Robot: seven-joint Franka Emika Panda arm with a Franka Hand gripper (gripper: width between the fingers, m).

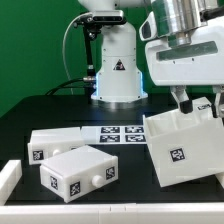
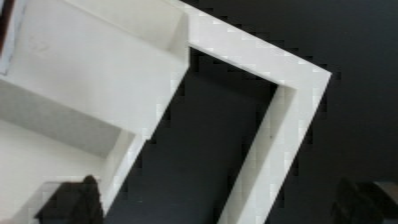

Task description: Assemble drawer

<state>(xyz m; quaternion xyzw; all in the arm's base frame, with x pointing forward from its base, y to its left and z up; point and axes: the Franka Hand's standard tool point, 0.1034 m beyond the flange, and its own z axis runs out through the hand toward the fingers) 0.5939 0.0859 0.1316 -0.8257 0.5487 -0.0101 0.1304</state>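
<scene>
The drawer lies in three white parts on the black table. The large casing (image 1: 185,148) stands tilted at the exterior view's right, its tag facing the camera. Two smaller trays (image 1: 52,143) (image 1: 78,175) sit side by side at the left. My gripper (image 1: 198,100) hangs open just over the casing's upper edge, a finger on either side of it. In the wrist view the casing's white wall (image 2: 285,140) runs between the dark fingertips (image 2: 71,200) of the gripper (image 2: 224,198), with dark gaps showing beside it.
The marker board (image 1: 122,133) lies flat in the middle of the table between the trays and the casing. The arm's white base (image 1: 117,70) stands behind it. A white rail (image 1: 8,178) borders the table's front left corner.
</scene>
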